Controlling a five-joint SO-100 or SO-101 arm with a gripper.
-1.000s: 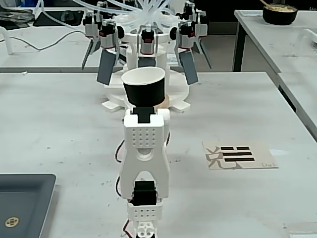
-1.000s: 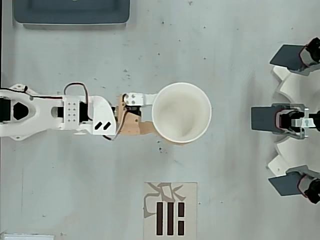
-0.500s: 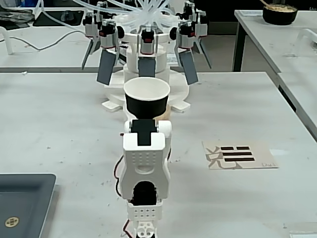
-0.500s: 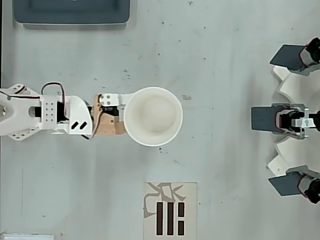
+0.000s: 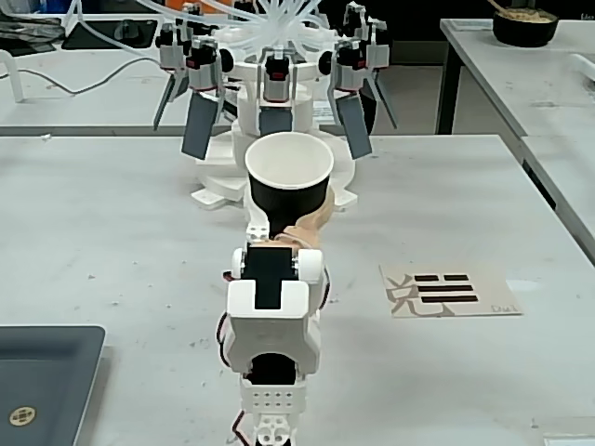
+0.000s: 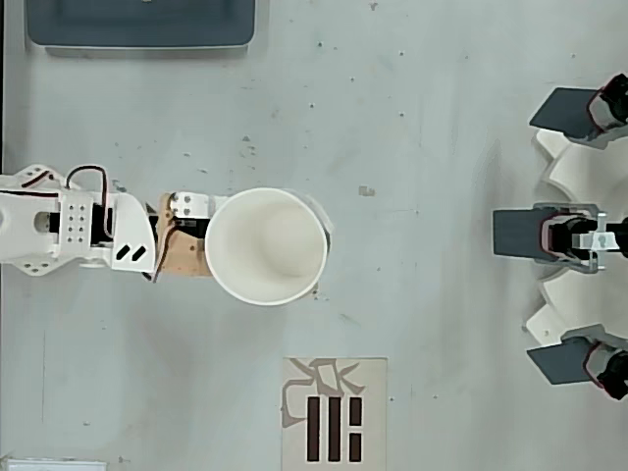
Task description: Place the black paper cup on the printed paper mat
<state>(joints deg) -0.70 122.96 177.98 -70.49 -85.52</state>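
A white machine (image 5: 279,111) with dark paddles and clear tubes stands at the top centre of the fixed view. A dark tray (image 5: 42,386) sits lower left and a bowl (image 5: 525,26) upper right. The table (image 5: 112,232) is pale grey. The gripper (image 6: 211,250) is clamped on the cup (image 5: 287,177), held upright at centre. The mat (image 5: 448,290) lies right of centre, apart from the cup.

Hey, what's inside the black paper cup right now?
Nothing shows inside the black paper cup: the overhead view looks straight in at bare white walls and bottom. Only the table right beneath is hidden by the cup. The printed paper mat lies apart, bare.
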